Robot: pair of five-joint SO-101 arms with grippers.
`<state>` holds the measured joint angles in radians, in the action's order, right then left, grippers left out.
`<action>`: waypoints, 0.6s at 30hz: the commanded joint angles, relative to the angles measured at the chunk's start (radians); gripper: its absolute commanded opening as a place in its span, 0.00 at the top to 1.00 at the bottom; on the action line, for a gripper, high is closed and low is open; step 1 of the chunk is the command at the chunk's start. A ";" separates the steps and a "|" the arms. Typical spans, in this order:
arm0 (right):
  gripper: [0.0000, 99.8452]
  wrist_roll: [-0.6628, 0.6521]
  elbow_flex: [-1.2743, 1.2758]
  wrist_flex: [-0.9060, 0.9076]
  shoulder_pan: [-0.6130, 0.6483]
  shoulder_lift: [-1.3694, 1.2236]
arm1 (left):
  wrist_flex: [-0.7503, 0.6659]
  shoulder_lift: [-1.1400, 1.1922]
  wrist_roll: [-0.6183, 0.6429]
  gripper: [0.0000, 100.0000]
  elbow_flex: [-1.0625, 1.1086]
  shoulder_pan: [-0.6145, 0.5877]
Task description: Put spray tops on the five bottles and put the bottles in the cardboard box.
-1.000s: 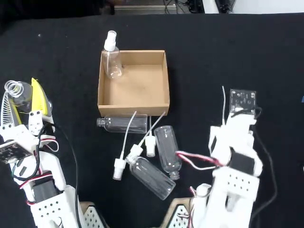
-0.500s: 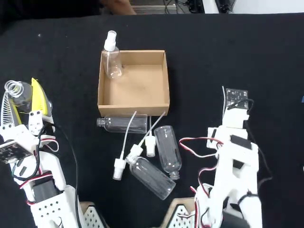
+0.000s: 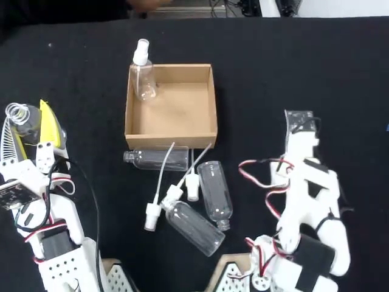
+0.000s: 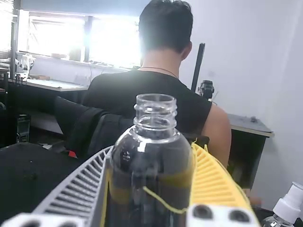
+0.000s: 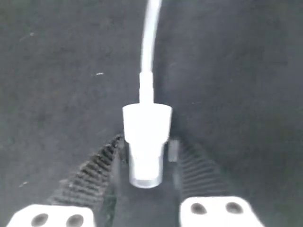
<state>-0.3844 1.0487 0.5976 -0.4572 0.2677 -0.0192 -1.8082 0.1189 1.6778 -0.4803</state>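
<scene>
So, left gripper (image 4: 151, 179) clamps an upright clear plastic bottle (image 4: 155, 118), its threaded neck open, between ribbed yellow and grey jaws. Right gripper (image 5: 146, 146) pinches a white spray top (image 5: 147, 127) by its cylinder, thin dip tube (image 5: 149, 38) pointing away. High view adds the brown cardboard box (image 3: 209, 103) on black cloth (image 3: 304, 61), with a capped bottle (image 3: 143, 76) standing in its far-left corner. Three bare bottles (image 3: 214, 188) and loose tops (image 3: 152, 216) lie just before the box.

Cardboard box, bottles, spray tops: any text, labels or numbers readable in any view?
No readable text anywhere. The cardboard box has plain walls. The loose bottles are clear and unlabelled. Also unlabelled are the bottle in the left hand and the spray top in the right hand.
</scene>
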 commanded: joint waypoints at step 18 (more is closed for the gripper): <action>0.71 0.583 -0.349 0.559 -0.112 0.039 | -0.006 -0.015 0.006 0.97 0.022 0.005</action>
<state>0.2371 0.7618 1.1009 -0.6352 0.2677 -0.0192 -1.8082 0.1189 1.6778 -0.4803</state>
